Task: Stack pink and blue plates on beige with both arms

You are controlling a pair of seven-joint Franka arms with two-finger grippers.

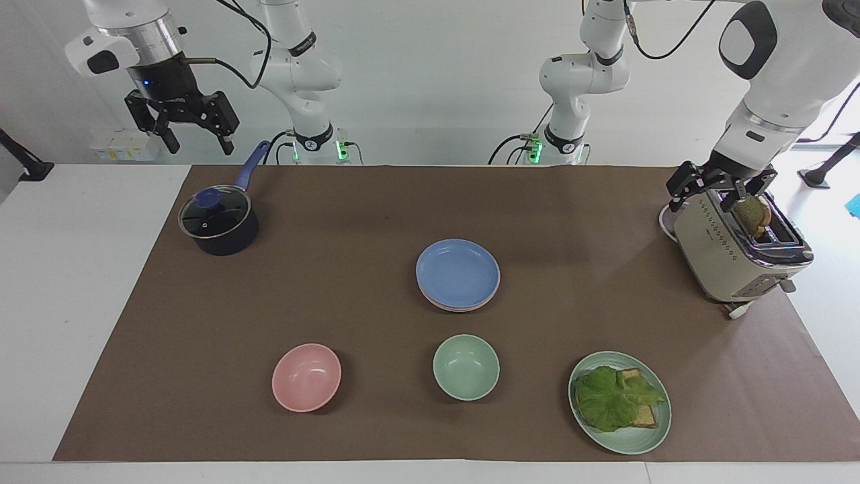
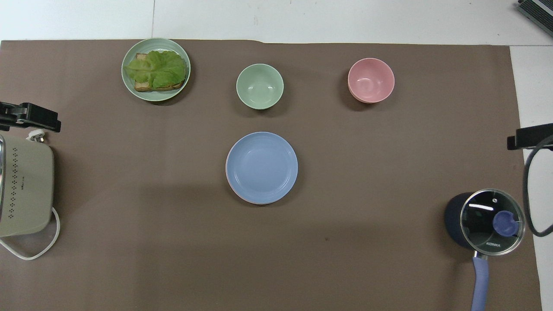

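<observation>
Right pincer (image 1: 191, 131): raised high over the right arm's end of the table, above the pot; its 2 fingers (image 1: 225, 140) stand apart, holding nothing.
Left pincer (image 1: 720, 187): low over the toaster at the left arm's end, fingers spread wide, nothing gripped; it sits right at the toaster's top and slots, contact cannot be told.
Blue plate (image 1: 457, 272): top of a stack of plates at the middle of the brown mat, lying flat.
Pink plate (image 1: 453, 307): only a thin pink rim shows under the blue plate, directly beneath it.
Beige plate: cannot be made out in either view; anything at the stack's bottom is hidden by the plates above.
Pot (image 1: 218, 225): dark, with a glass lid and a blue knob, its blue handle pointing toward the robots; it stands on the mat near the right arm's base.
Toaster (image 1: 736, 252): cream, with a slice of bread (image 1: 751, 214) standing in a slot.
Pink bowl (image 1: 306, 377): farther from the robots than the stack, toward the right arm's end.
Green bowl (image 1: 466, 367): farther from the robots than the stack, near it.
Green plate (image 1: 635, 440): holds lettuce on toast, toward the left arm's end.
Table (image 1: 74, 282): white, the mat (image 1: 336, 282) covering most of it.
</observation>
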